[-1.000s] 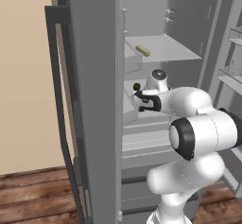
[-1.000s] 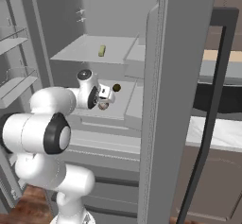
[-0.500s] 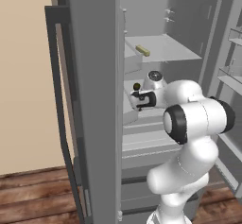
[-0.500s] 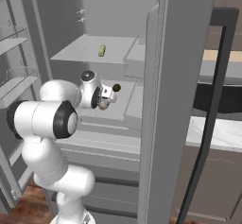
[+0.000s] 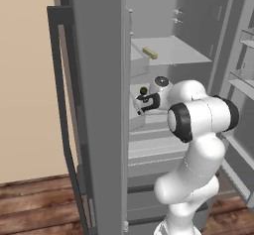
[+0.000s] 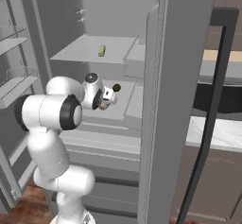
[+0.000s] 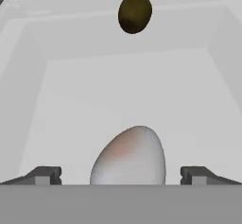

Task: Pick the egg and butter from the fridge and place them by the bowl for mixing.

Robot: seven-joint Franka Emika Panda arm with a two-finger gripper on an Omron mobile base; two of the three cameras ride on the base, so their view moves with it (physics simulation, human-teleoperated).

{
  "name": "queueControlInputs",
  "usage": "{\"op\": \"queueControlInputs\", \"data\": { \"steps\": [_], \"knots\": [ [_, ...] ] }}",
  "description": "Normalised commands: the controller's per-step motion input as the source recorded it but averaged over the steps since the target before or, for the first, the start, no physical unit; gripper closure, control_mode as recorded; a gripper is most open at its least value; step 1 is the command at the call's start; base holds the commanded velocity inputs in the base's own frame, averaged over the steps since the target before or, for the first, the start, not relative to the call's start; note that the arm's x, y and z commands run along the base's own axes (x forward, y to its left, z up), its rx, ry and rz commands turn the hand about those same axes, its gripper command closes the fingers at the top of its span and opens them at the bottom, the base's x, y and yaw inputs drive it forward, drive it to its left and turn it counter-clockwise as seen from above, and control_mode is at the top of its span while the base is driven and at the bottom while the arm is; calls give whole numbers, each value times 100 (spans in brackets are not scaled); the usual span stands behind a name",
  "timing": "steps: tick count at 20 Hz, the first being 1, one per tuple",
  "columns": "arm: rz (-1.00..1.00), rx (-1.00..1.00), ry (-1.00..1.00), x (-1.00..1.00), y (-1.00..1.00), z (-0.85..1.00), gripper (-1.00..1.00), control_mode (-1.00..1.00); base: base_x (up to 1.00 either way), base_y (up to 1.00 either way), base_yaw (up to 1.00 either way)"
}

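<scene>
The egg (image 7: 130, 157), pale with a pinkish tinge, lies on the middle shelf inside the fridge (image 5: 99, 80). My gripper (image 7: 120, 176) stands open around it, one fingertip (image 7: 45, 175) on each side with a gap to the shell. From the base cameras the gripper (image 5: 140, 101) (image 6: 109, 100) reaches over the middle shelf. The butter (image 5: 150, 53) (image 6: 101, 51), a small yellow-olive stick, rests on the upper shelf above the hand. The bowl is out of view.
A dark olive ball (image 7: 135, 12) (image 5: 143, 90) (image 6: 116, 87) sits farther back on the same shelf, beyond the egg. The dark-framed fridge door (image 5: 62, 105) stands open at the left; door shelves (image 6: 19, 81) flank the arm.
The hand has pushed deeper into the middle shelf toward the egg, and the elbow has swung in behind it. The jaws have stayed open.
</scene>
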Motion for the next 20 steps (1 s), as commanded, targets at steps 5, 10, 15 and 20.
{"op": "queueControlInputs", "data": {
  "steps": [5, 10, 15, 20],
  "knots": [
    [0, 3, 0, 9, 0, -23, -100, -100, 0, 0, 0],
    [0, 0, 0, 16, 0, -19, -100, -100, 0, 0, 0],
    [0, 1, 0, 7, 0, -18, -100, -100, 0, 0, 0],
    [0, 3, 0, 3, 1, -29, -100, -100, 0, 0, 0]
  ]
}}
